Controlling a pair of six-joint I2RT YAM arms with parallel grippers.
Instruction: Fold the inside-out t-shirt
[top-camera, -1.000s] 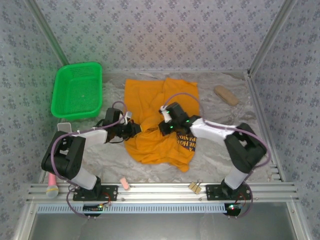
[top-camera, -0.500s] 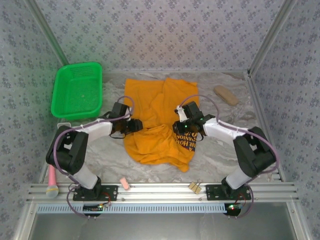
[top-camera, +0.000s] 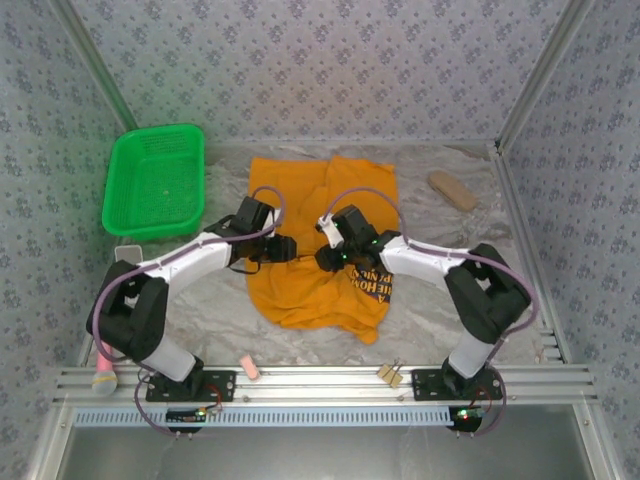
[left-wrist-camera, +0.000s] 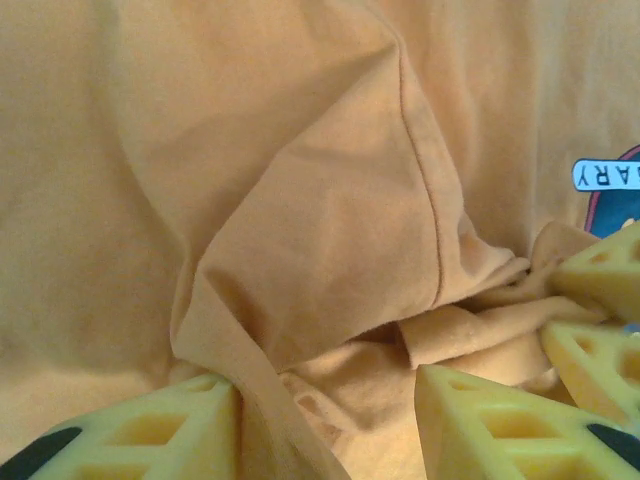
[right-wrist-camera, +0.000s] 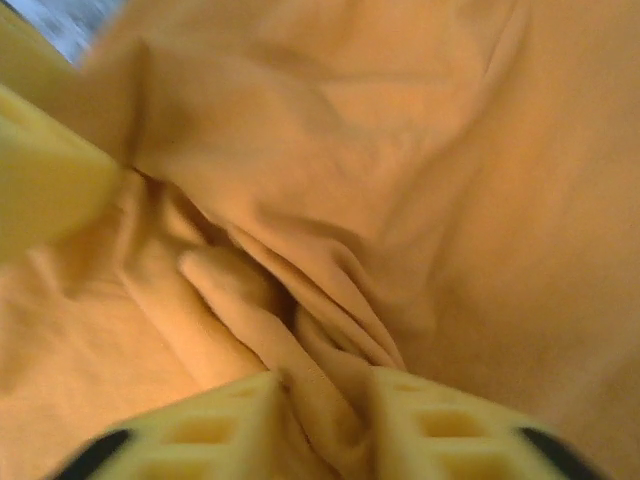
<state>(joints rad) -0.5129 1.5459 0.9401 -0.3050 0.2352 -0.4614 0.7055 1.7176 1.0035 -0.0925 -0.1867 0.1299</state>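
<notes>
Both arms have swung back in over the crumpled middle of the shirt (top-camera: 310, 195), which lies mid-desk. The left fingers (top-camera: 284, 248) now stand half open astride a loose fold and the right fingers (top-camera: 326, 260) are nearly closed on a ridge of cloth, so it looks like a regrip, fold not done. The desk (top-camera: 440, 310) is crinkled pale sheeting, with a green basket (top-camera: 118, 200) far left and patterned walls (top-camera: 330, 70) behind.

- A robot test cell in a lab, not a home: two robot arms (top-camera: 190, 262) are bolted to an aluminium rail (top-camera: 320, 381) along the bottom of the frame.
- Patterned wall panels (top-camera: 320, 60) in metal framing (top-camera: 545, 70) box in a table (top-camera: 220, 320) under a crinkled pale covering.
</notes>
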